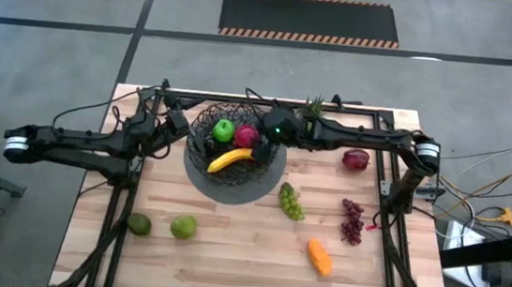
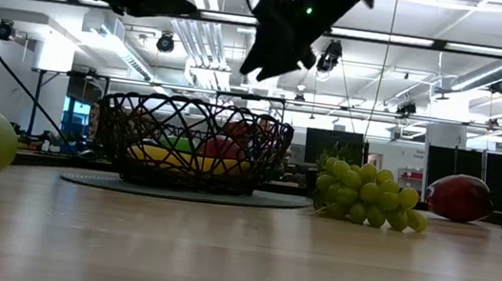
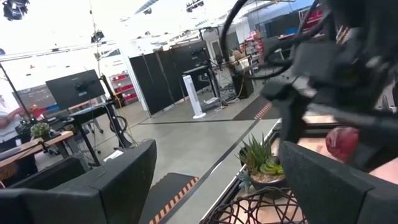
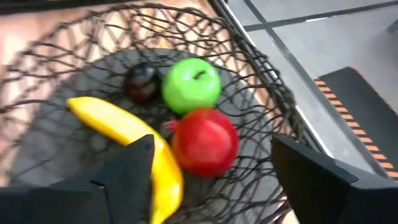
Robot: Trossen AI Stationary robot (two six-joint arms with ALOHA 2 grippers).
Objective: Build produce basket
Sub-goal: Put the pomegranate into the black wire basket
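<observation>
The black wire basket [image 1: 200,153] stands on its grey round base [image 1: 253,189] at the middle far side of the table. In it lie a yellow banana [image 4: 124,127], a green apple [image 4: 191,84], a red apple [image 4: 205,142] and a small dark piece [image 4: 142,82]. My right gripper [image 1: 265,147] hangs open above the basket's right side, clear of the fruit, with nothing between its fingers [image 4: 211,168]. My left gripper [image 1: 178,127] stays open and empty by the basket's left rim, raised well above the table [image 2: 186,8].
On the table lie green grapes [image 1: 291,202], purple grapes [image 1: 352,220], an orange piece [image 1: 319,257], a dark red apple [image 1: 356,159], and two green fruits [image 1: 139,225] [image 1: 183,226] near left. A small potted plant [image 1: 314,107] stands at the far edge to the right of the basket.
</observation>
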